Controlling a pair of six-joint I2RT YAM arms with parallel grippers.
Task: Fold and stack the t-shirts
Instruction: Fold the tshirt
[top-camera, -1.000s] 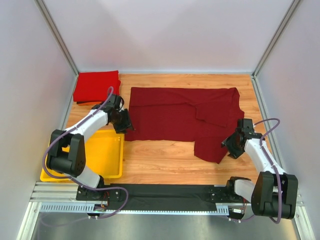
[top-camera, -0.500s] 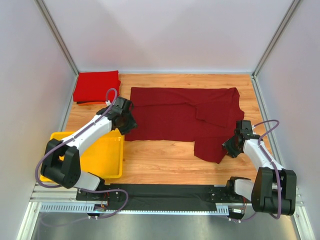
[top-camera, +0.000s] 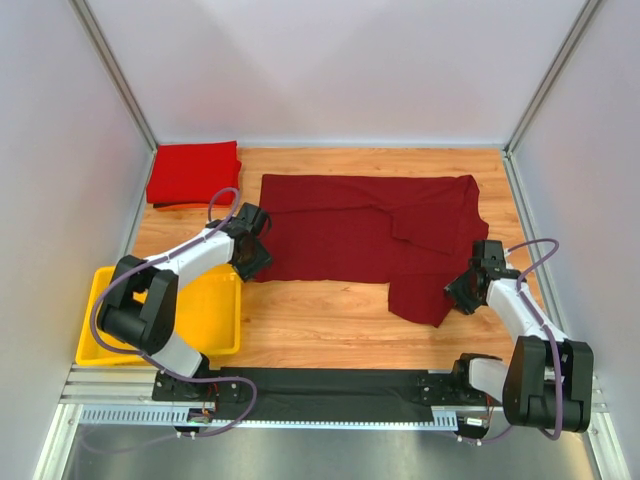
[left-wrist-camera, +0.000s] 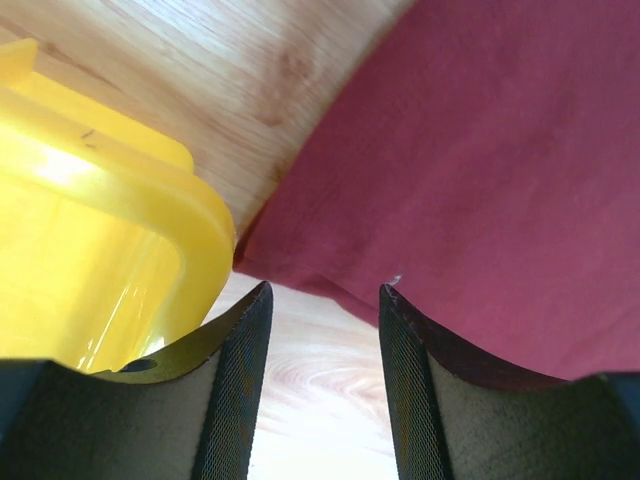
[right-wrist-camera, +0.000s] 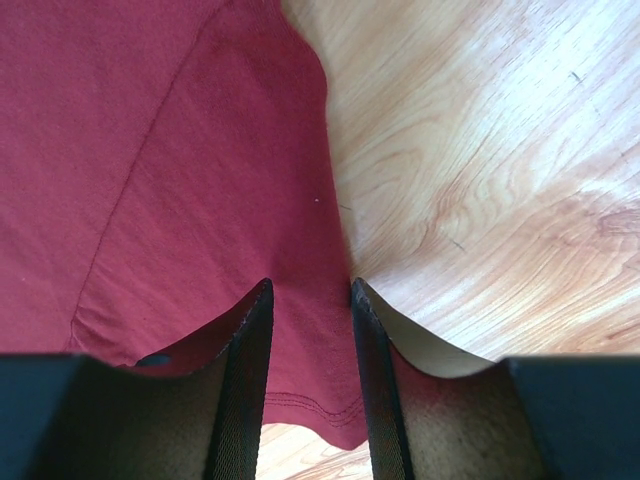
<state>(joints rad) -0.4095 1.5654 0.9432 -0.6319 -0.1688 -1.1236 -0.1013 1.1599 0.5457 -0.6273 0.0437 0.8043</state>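
Now we flank the maroon t-shirt (top-camera: 340, 225) lengthwise: left gripper (top-camera: 252, 264) parted at its near-left corner, right gripper (top-camera: 459, 292) parted astride its right hem.

No legible text, label, brand, number or sign appears in any view. The maroon t-shirt (top-camera: 365, 225), red t-shirt (top-camera: 192, 172), yellow tray (top-camera: 215, 320) and table (top-camera: 320, 315) carry no readable markings.

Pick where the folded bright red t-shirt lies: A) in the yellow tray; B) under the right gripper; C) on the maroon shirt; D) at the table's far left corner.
D: the bright red t-shirt lies folded in the far left corner, clear of the yellow tray and the maroon t-shirt.
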